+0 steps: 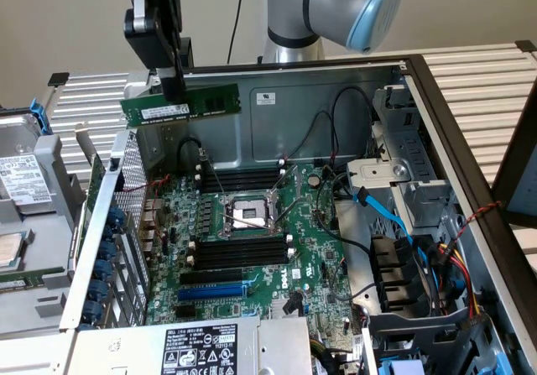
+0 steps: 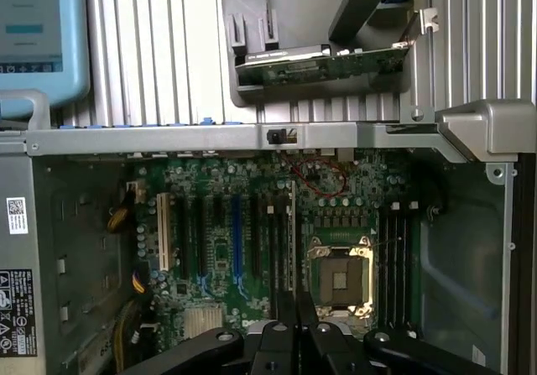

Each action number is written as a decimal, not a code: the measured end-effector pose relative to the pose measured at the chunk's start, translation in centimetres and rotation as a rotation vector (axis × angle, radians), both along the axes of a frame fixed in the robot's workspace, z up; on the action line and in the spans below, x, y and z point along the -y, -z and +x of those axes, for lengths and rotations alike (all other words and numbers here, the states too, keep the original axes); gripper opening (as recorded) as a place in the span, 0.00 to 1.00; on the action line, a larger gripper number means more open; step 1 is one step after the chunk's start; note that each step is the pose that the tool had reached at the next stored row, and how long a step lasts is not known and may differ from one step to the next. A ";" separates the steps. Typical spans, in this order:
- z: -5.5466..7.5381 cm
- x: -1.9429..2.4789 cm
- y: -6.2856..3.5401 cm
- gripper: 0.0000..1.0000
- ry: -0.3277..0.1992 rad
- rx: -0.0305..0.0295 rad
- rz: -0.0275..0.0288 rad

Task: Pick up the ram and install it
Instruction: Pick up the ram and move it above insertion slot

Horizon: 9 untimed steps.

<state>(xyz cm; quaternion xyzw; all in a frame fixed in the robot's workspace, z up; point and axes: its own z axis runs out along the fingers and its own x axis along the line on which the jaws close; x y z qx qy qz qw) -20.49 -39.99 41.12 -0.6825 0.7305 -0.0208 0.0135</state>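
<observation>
The pincer [image 1: 175, 92] hung over the open case [image 1: 294, 127], nearly shut. Its fingers pinched the ram [image 1: 210, 100] by its top edge near the middle. The ram sat about level in that grip, clear of the board [image 1: 310, 249], and stuck out to both sides of the pincer. Below the pincer, toward the exterior view's right, black slots [image 1: 243, 176] flanked the socket [image 1: 245, 214]. A blue slot [image 1: 214, 291] lay farther below. Cables [image 1: 453, 266] lay well off to the pincer's right.

Above the motherboard [image 1: 310, 249], the ram [image 1: 214, 100] looks matt green board; the case wall [image 1: 252, 132] beyond the motherboard is dull bare metal.
</observation>
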 end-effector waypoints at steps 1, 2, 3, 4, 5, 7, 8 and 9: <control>0.0 -0.03 0.00 0.12 0.000 -0.0107 0.0001; 0.1 -0.06 0.01 0.12 0.000 -0.0224 0.0001; 0.1 -0.10 0.01 0.12 0.000 -0.0327 0.0001; 0.2 -0.14 0.01 0.12 0.000 -0.0412 0.0001; 0.2 -0.16 0.01 0.12 0.001 -0.0450 -0.0003; 0.2 -0.16 0.02 0.12 0.001 -0.0451 -0.0006; 0.3 -0.16 0.02 0.12 0.001 -0.0452 -0.0006; 0.5 -0.18 0.02 0.12 0.003 -0.0451 0.0000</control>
